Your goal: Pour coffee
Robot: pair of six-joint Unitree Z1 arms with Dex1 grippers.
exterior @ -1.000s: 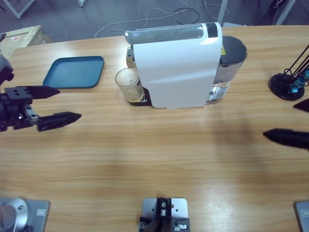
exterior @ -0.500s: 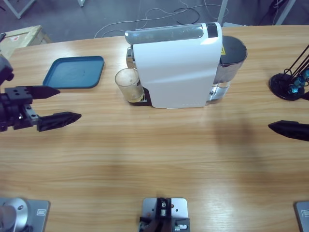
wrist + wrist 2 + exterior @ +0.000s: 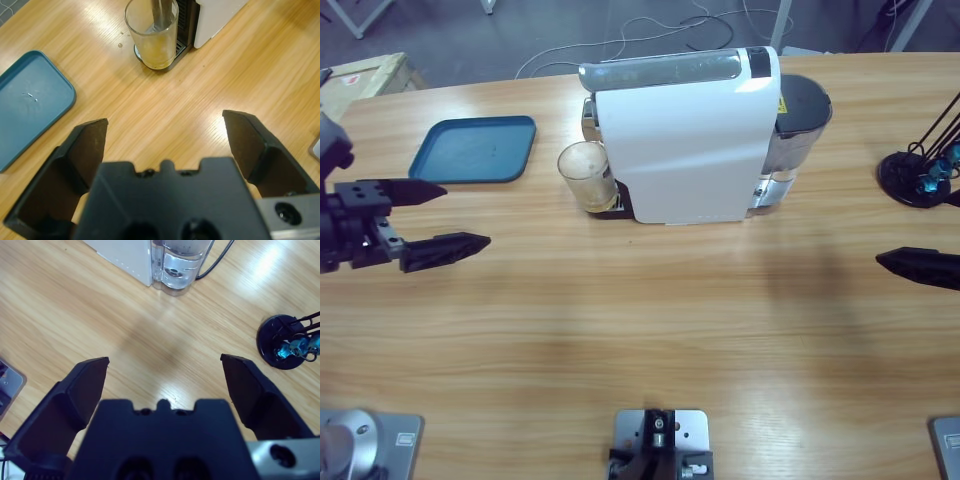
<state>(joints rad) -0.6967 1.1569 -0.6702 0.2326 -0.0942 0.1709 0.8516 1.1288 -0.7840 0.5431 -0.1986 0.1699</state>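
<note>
The glass (image 3: 587, 175) stands at the front of the white coffee machine (image 3: 685, 140) under its spout, holding a shallow amber layer of coffee (image 3: 156, 52). The left gripper (image 3: 428, 217) hovers well to the side of the machine, jaws spread wide, facing the glass (nothing held). The right gripper (image 3: 162, 377) idles on the machine's opposite side, jaws equally wide. The approach is not yet complete; next, the left should reach forward to the glass.
</note>
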